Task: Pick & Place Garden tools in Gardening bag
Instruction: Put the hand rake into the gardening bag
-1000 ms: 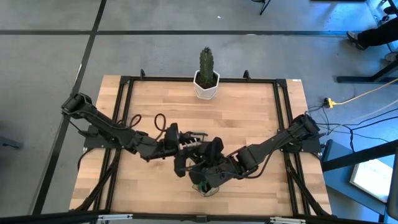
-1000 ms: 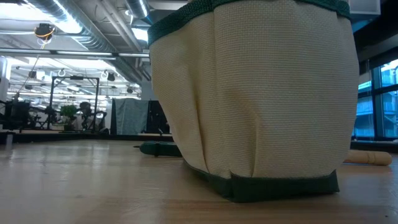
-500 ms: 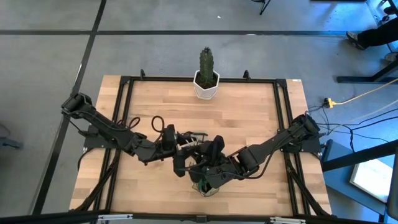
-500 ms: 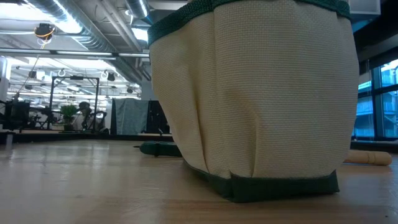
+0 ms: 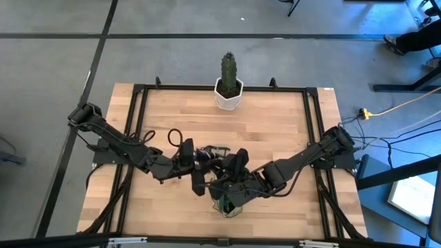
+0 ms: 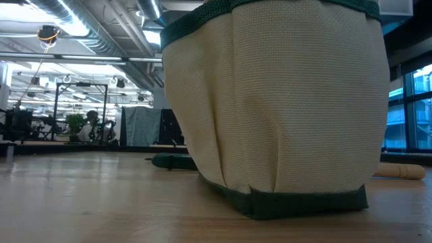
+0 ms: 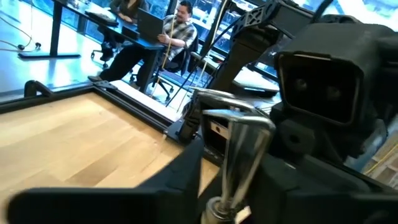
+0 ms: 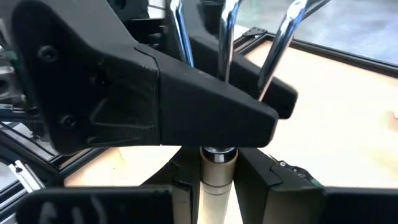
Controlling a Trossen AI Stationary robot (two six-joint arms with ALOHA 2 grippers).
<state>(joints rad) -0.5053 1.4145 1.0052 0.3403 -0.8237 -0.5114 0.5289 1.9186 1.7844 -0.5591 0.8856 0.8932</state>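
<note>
My left claw (image 5: pixel 200 167) has just narrowed around the fork (image 8: pixel 225 37), whose handle my right claw (image 5: pixel 231 180) pinches above the gardening bag (image 6: pixel 277 108); handover looks underway.

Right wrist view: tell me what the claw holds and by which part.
The right claw holds the fork by the top of its wooden handle, just below the metal collar, with the three prongs pointing away from the claw.

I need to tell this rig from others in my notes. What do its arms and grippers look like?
Both arms are matte black and jointed, with boxy angular housings. A looped black cable rides the left arm. The left gripper and right gripper each have two dark, flat, angular fingers. No markings are legible.
</note>
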